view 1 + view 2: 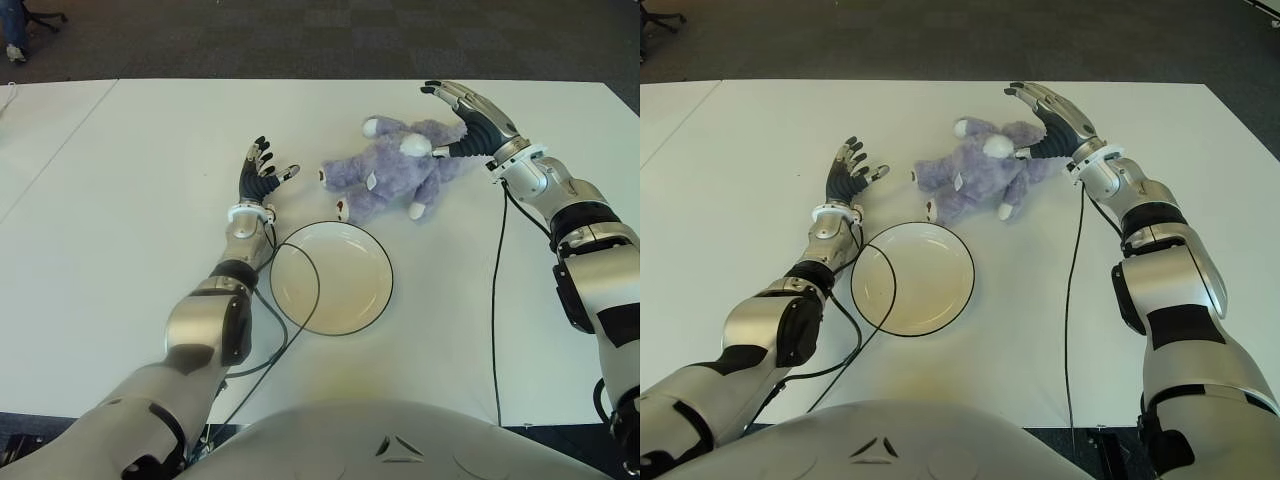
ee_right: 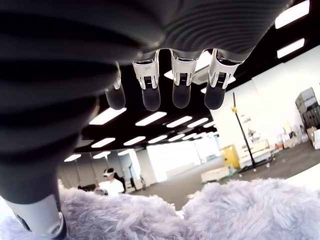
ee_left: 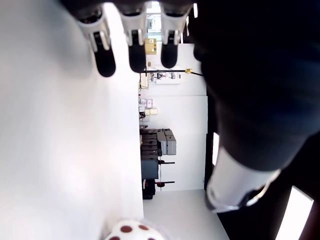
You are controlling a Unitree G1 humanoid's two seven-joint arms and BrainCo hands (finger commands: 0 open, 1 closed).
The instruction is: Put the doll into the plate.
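The doll (image 1: 395,170) lies on the white table (image 1: 120,200), upper centre of the frame, just above the plate (image 1: 331,277) and outside it. The right hand (image 1: 470,115) is at the doll's right side, fingers spread, gripping nothing. The left hand (image 1: 262,176) shows left of the doll, above the plate's left rim, fingers extended and empty.

White table (image 1: 120,200) spans the view, with a seam line crossing its left portion. Resting directly on it: a purple plush doll (image 1: 395,165) with white paws, lying toward the far side right of centre, and a round cream plate (image 1: 331,277) with a dark rim, just in front of the doll. Black cables (image 1: 494,300) trail across the surface near the front edge.
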